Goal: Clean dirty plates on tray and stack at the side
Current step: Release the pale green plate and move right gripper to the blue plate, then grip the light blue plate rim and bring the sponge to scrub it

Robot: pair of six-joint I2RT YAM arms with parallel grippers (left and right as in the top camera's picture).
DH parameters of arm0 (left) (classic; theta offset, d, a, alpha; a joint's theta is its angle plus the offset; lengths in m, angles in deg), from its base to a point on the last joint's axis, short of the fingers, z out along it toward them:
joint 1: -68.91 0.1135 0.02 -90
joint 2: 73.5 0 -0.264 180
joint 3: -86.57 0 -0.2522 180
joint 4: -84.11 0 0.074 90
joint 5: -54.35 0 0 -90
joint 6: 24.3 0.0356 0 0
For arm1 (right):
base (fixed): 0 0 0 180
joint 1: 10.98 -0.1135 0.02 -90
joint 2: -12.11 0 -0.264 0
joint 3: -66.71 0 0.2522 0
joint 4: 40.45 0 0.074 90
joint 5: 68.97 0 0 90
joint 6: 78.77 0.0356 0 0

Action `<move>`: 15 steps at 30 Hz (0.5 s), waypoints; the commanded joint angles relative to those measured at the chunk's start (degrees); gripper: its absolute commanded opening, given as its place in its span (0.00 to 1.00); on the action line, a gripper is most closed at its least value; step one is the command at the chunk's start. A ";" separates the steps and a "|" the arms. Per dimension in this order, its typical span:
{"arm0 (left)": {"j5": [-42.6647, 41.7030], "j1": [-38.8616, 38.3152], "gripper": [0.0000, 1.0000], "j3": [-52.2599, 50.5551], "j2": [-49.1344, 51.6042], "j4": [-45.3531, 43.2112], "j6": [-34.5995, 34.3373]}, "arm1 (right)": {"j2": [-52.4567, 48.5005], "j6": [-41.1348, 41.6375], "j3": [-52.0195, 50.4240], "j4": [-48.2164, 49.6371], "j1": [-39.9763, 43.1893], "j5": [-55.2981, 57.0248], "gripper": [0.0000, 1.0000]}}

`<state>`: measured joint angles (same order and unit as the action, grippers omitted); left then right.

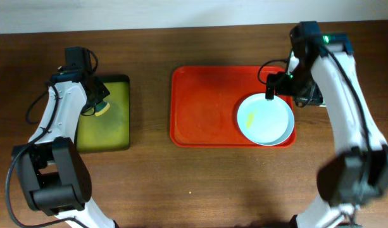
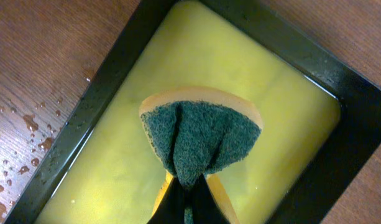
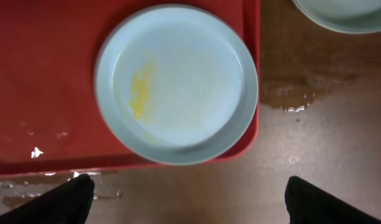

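A pale blue plate [image 1: 266,119] with a yellow smear lies at the right end of the red tray [image 1: 200,107]. It also shows in the right wrist view [image 3: 178,84] on the tray [image 3: 41,74]. My right gripper [image 1: 273,85] is open and empty, above the tray's far right edge by the plate; its fingers [image 3: 187,186] are spread wide. The rim of a second pale plate [image 3: 345,12] lies on the table beside the tray. My left gripper [image 1: 99,102] is shut on a yellow sponge with a green scouring pad [image 2: 199,134], held over the yellow-green tray.
The black-rimmed yellow-green tray [image 1: 111,126] sits left of the red tray and holds yellowish liquid [image 2: 265,93]. Water drops lie on the wood beside it [image 2: 28,124] and beside the red tray [image 3: 289,102]. The right arm hides the table beyond the red tray's right end.
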<state>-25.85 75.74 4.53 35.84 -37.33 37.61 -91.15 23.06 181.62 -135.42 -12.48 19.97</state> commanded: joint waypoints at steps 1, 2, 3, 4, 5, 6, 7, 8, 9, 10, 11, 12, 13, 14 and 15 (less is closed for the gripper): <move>0.00 0.09 0.00 -0.13 0.26 0.07 0.76 | 11.93 0.46 -16.20 9.38 2.56 1.95 0.99; 0.00 0.09 0.00 -0.13 0.26 0.09 0.76 | 13.25 0.48 -21.90 12.63 4.39 1.20 0.99; -0.20 0.09 0.00 -0.13 0.26 0.07 0.76 | 12.98 0.48 -24.83 13.94 5.46 -0.02 0.99; -0.83 0.09 0.00 -0.13 0.26 0.04 0.76 | 12.41 0.48 -28.22 15.21 6.54 0.02 0.99; -1.11 0.09 0.00 -0.11 0.26 0.04 0.76 | 11.96 0.55 -30.60 16.70 7.34 -0.15 0.99; -1.07 0.09 0.00 -0.13 0.26 0.04 0.76 | 11.80 0.70 -31.52 17.77 7.80 -0.46 0.99; -1.07 0.09 0.00 -0.11 0.26 0.07 0.76 | 11.80 0.72 -32.28 19.37 8.33 -0.94 0.95; -1.07 0.09 0.00 -0.13 0.26 0.04 0.76 | 11.78 0.72 -32.37 20.33 8.59 -1.09 0.84; -1.05 0.11 0.00 -0.13 0.26 0.04 0.76 | 11.76 1.86 -32.37 20.94 8.74 -0.98 0.78; -1.05 0.11 0.00 -0.13 0.26 0.00 0.76 | 11.65 2.49 -32.37 21.33 8.76 -0.44 0.78; -1.05 0.09 0.00 -0.13 0.26 -0.11 0.76 | 11.47 2.69 -32.37 21.70 8.74 0.11 0.78; -1.05 0.09 0.00 -0.13 0.26 -0.17 0.76 | 10.78 3.58 -32.41 22.36 8.76 1.22 0.75; -1.05 0.11 0.00 -0.13 0.26 -0.15 0.76 | 10.16 5.88 -32.68 22.73 8.76 3.13 0.68; -1.05 0.09 0.00 -0.11 0.26 -0.15 0.76 | 9.46 9.09 -33.29 23.26 8.76 4.83 0.63; -1.07 0.09 0.00 -0.13 0.26 -0.15 0.76 | 8.20 11.80 -33.77 24.55 8.76 4.74 0.63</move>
<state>-26.51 75.74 4.53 35.84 -37.33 37.61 -80.77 28.35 149.23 -112.23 -4.09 21.80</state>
